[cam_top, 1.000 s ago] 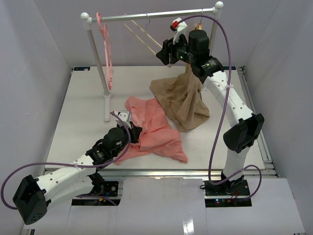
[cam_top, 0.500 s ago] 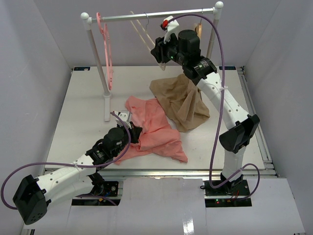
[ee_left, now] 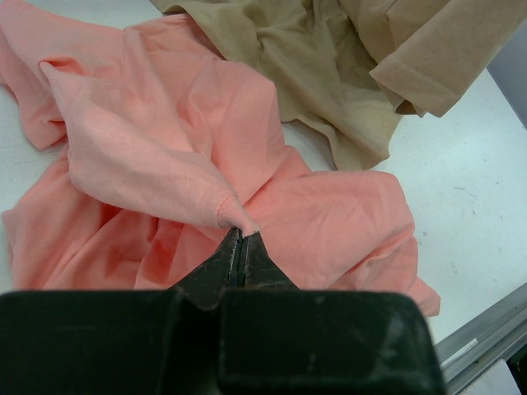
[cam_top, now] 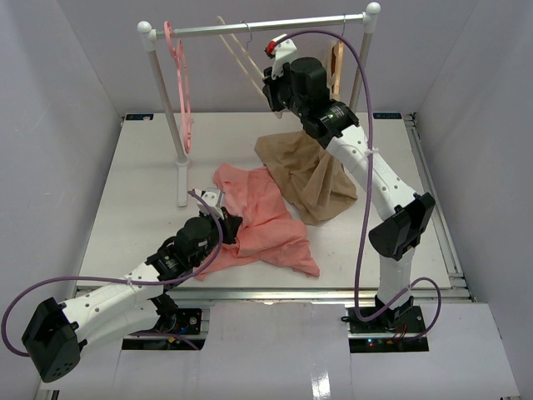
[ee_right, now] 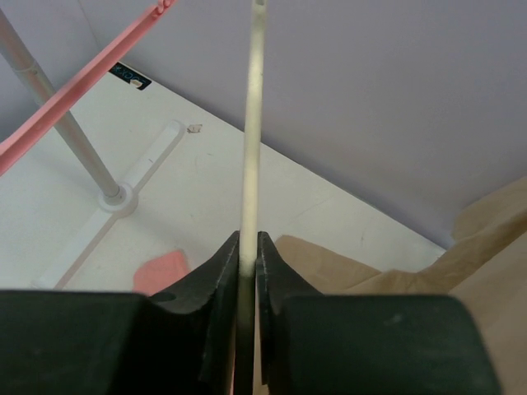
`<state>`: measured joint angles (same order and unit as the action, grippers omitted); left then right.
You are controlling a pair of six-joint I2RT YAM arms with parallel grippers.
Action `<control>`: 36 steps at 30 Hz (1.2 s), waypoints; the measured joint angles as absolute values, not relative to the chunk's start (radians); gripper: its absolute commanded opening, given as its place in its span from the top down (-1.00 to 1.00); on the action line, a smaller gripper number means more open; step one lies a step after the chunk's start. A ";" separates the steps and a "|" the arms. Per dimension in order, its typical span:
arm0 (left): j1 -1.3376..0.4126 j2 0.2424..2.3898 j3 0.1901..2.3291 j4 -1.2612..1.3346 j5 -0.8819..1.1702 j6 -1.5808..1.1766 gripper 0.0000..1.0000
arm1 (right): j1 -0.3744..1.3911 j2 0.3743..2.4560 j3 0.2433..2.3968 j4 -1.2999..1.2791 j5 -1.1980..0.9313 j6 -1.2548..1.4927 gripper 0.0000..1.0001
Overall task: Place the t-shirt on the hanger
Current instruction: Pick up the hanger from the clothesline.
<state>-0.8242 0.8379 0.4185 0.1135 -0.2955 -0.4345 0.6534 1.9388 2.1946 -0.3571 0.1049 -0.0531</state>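
The t-shirt (ee_left: 165, 156), soft salmon fabric, lies crumpled on the table (cam_top: 141, 192), with one fold pinched in the closed left gripper (ee_left: 240, 237). The hanger (ee_right: 254, 123), thin, rigid and cream-white, is clamped in the right gripper (ee_right: 247, 243) near the rail (cam_top: 208, 31), well above and beyond the shirt, its bar running straight out from the jaws.

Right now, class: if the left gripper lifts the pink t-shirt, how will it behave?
Probably floppy: the t-shirt lies in crumpled folds, so it should drape from the shut left gripper. Likely light, being thin fabric. It may tug the tan garment touching its edge.
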 measured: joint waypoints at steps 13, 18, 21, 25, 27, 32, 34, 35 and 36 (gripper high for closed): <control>-0.824 0.838 0.419 0.113 -0.290 -0.435 1.00 | 0.704 1.934 2.172 -0.310 0.217 -0.107 0.85; -0.824 0.838 0.419 0.113 -0.288 -0.435 1.00 | 0.704 1.920 2.160 -0.308 0.236 -0.123 0.85; -0.824 0.837 0.419 0.114 -0.284 -0.435 1.00 | 0.704 1.892 2.125 -0.290 0.240 -0.134 0.85; -0.824 0.836 0.418 0.117 -0.279 -0.435 1.00 | 0.704 1.853 2.089 -0.266 0.240 -0.142 0.85; -0.824 0.836 0.418 0.118 -0.279 -0.435 1.00 | 0.704 1.845 2.089 -0.250 0.240 -0.142 0.85; -0.824 0.844 0.418 0.125 -0.279 -0.437 1.00 | 0.704 1.833 2.086 -0.237 0.233 -0.142 0.85; -0.824 0.845 0.418 0.128 -0.280 -0.443 1.00 | 0.704 1.816 2.061 -0.241 0.233 -0.141 0.84; -0.824 0.845 0.418 0.128 -0.281 -0.447 1.00 | 0.704 1.803 2.041 -0.244 0.232 -0.139 0.84; -0.824 0.845 0.418 0.129 -0.284 -0.451 1.00 | 0.704 1.789 2.020 -0.248 0.231 -0.135 0.84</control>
<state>-0.8242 0.8448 0.4183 0.1291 -0.2839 -0.4508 0.7044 1.7890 2.0199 -0.2483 0.2307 -0.1355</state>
